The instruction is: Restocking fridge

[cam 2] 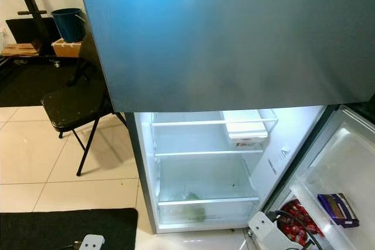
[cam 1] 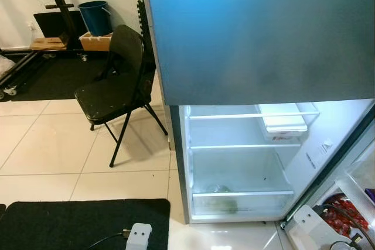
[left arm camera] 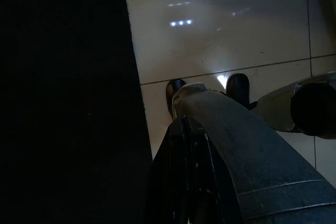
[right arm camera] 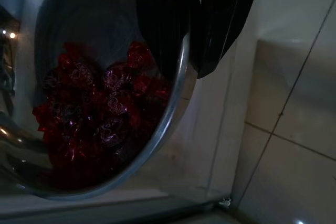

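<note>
The fridge (cam 1: 234, 168) stands in front of me with its lower door swung open to the right and its white shelves lit and bare. A white tray (cam 1: 284, 122) sits under the top shelf, and something green lies in the bottom drawer (cam 1: 225, 203). At the lower right my right gripper (right arm camera: 186, 72) is shut on the rim of a metal bowl (right arm camera: 157, 145), one finger inside and one outside. The bowl holds red wrapped sweets (cam 2: 296, 223). A purple packet (cam 2: 337, 209) lies in the door shelf. My left arm (cam 1: 139, 235) hangs idle at the bottom.
The grey freezer door (cam 1: 258, 33) is closed above the opening. A black folding chair (cam 1: 114, 95) stands left of the fridge on the tiled floor. A black mat (cam 1: 82, 223) lies at my feet, and a blue bucket (cam 1: 95, 17) is by the far wall.
</note>
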### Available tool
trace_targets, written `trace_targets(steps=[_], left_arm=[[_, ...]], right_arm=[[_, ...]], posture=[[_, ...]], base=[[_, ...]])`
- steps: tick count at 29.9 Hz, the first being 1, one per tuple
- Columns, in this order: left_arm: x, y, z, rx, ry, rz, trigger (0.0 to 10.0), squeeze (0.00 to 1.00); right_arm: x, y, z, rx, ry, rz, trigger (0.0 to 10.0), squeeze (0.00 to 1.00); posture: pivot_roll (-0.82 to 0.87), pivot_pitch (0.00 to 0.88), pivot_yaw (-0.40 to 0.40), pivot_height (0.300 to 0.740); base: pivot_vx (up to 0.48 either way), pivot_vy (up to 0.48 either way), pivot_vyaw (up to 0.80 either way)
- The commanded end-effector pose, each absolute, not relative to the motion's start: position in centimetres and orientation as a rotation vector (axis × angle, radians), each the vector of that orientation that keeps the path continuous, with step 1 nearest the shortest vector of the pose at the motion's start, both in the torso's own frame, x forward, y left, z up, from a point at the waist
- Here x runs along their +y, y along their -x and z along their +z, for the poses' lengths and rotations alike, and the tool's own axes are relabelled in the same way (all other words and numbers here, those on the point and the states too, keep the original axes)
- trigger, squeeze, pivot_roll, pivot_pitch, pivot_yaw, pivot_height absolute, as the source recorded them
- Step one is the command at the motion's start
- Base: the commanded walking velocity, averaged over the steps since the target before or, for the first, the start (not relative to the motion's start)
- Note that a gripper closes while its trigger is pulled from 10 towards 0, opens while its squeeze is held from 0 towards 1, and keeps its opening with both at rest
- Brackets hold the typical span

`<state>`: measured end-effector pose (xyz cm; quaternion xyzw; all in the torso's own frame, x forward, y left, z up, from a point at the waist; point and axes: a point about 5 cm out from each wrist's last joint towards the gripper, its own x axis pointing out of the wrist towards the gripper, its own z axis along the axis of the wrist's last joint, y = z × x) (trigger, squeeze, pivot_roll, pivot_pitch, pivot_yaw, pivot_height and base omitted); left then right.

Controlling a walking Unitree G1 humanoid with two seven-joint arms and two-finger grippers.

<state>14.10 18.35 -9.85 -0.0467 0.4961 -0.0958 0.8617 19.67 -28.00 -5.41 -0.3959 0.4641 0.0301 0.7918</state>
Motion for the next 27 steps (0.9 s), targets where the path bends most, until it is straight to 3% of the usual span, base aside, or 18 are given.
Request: trace_targets(steps=[1,5,14,21,27], left_arm=[[18.1,-13.7,-10.0,1.051,0.105,-0.205,10.0,0.00],[18.1,-13.7,-10.0,1.050,0.103,-0.206,10.0,0.00],[18.1,-13.8,-10.0,1.050,0.102,-0.208,10.0,0.00],[17.9,-13.8,-10.0,1.049,0.105,-0.211,10.0,0.00],[17.8,-14.4,-9.8,1.024,0.106,-0.227,10.0,0.00]], right_arm=[[-26.5,-19.6,-6.0,0.983,0.791,0.129,10.0,0.00],[-23.7,-18.9,-7.1,0.977,0.686,0.262,10.0,0.00],[-20.7,-18.4,-7.8,0.917,0.614,0.409,10.0,0.00],[-19.6,-18.4,-7.9,0.887,0.615,0.438,10.0,0.00],[-19.7,-16.3,-8.9,0.967,0.624,0.449,10.0,0.00]], posture=[[-0.03,0.000,-0.009,0.740],[-0.03,0.000,-0.009,0.740],[-0.03,0.000,-0.010,0.740],[-0.03,0.000,-0.011,0.740],[-0.02,0.000,-0.016,0.740]], base=[[0.000,0.000,0.00],[0.000,0.000,0.00],[0.000,0.000,0.00],[0.000,0.000,0.00],[0.000,0.000,0.00]])
